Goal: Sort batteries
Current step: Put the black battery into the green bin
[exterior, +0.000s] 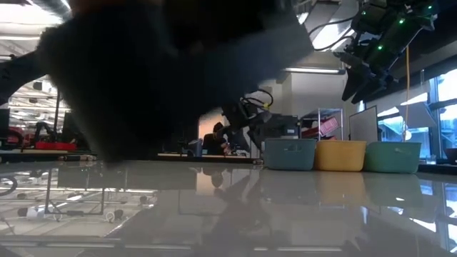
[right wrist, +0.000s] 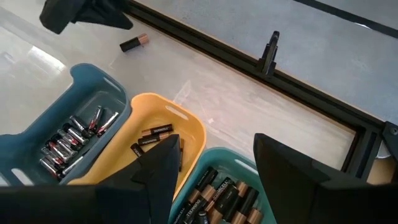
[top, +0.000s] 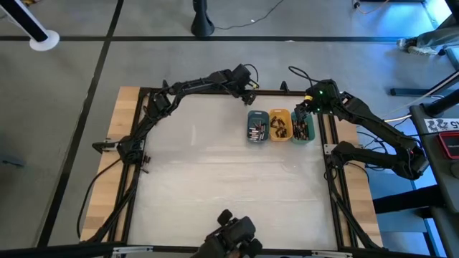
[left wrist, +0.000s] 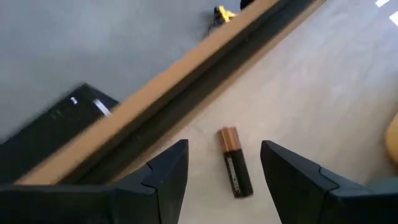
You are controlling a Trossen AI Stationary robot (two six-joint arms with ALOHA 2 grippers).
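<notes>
- Batteries [right wrist: 74,140] mostly sit in three trays side by side near the table's far edge, roughly 1 o'clock from table centre in the high view: blue tray [top: 257,126], orange tray [top: 280,125], green tray [top: 303,127].
- Blue tray holds silvery cells with reddish marks; the orange and green trays hold dark cells with copper ends.
- One loose battery [left wrist: 236,162] – black body, copper end – lies flat on the white table top [top: 229,186], close to the far frame rail [left wrist: 186,81], at about 11 o'clock from the blue tray.
- Left gripper [left wrist: 224,171] hangs over that loose cell, fingers spread either side of it, not touching – nothing pinched.
- Right gripper [right wrist: 214,168] hovers above the orange/green trays, fingers spread, empty.
- Low view: the three trays stand in a row at the right, right arm above them; a dark blurred shape blocks most of the left.
</notes>
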